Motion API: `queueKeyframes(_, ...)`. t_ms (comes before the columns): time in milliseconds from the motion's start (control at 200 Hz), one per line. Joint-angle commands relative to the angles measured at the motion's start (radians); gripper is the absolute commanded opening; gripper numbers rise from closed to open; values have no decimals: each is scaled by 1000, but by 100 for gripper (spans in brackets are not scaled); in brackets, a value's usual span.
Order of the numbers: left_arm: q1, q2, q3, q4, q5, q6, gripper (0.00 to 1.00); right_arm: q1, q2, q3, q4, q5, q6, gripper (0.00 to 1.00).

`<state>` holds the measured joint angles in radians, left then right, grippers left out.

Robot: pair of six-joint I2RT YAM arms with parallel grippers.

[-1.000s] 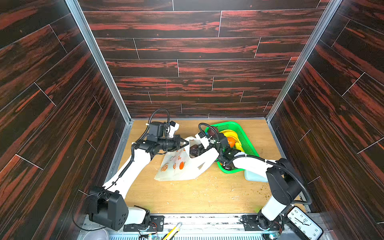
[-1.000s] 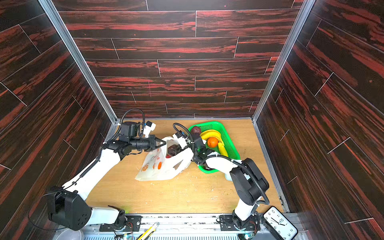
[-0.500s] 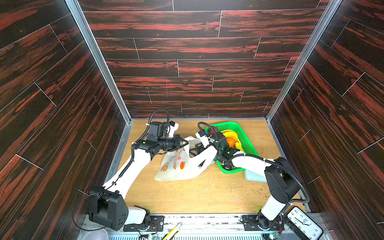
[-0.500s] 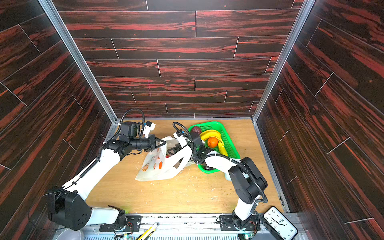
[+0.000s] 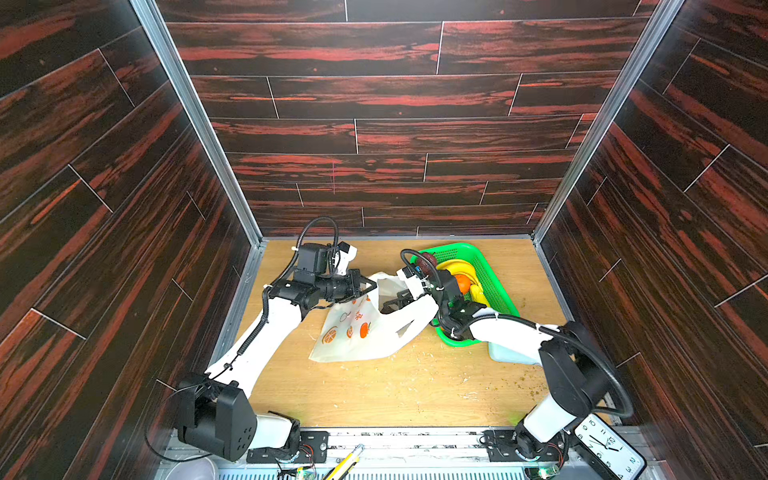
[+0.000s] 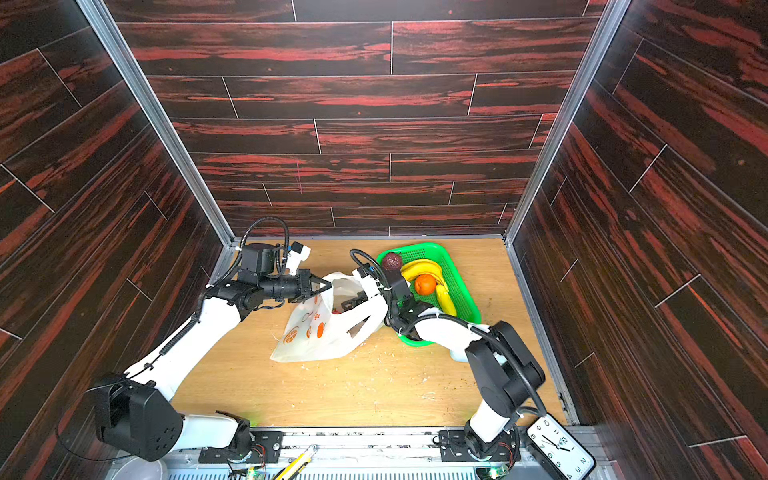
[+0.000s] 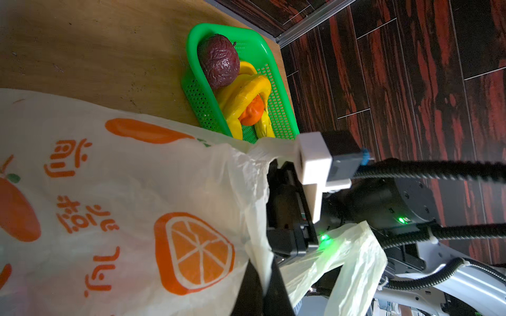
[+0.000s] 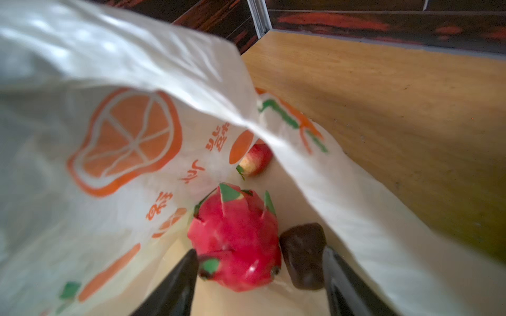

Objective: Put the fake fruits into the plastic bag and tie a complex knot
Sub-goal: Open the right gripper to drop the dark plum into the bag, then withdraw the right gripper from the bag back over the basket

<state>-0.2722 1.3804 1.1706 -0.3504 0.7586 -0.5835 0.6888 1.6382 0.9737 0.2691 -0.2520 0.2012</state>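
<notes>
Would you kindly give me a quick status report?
Left pincer shut on rim of thin cream plastic bag. Right pincer open inside, astride glossy pink dragon fruit. Nothing obstructing.

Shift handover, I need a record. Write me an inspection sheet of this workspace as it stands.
Surface: wooden tabletop, scattered crumbs.
Job's things: plastic bag lying open; dragon fruit, strawberry, dark fruit inside; bananas, orange, purple ball in green basket.
Clutter: blue pouch, clock, utility knife.
Grippers: left gripper shut on the plastic bag's rim; right gripper open inside bag mouth.
Cables: black conduits loop over both wrists, unsnagged.
Surroundings: dark wood-panel walls.
</notes>
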Motion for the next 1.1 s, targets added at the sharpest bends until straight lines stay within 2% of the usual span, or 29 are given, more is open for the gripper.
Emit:
queueKeyframes(0, 3, -29, -10, -1, -2, 5, 0, 4, -60, -34, -27, 35, -8, 66)
queueKeyframes(190, 3, -38, -14, -1, 2, 4, 0, 2, -100, -97, -48, 93, -24, 59)
queueKeyframes(546, 4, -57, -17, -4, 3, 4, 0, -31, -131, -123, -129, 198, -12, 30)
queueKeyframes(792, 5, -67, -18, -7, -7, 2, 0, -69, -183, -162, -176, 213, -4, 26)
queueKeyframes(1092, 5, -64, -16, -21, -31, 12, 0, -72, -340, -252, -218, 163, -16, 24)
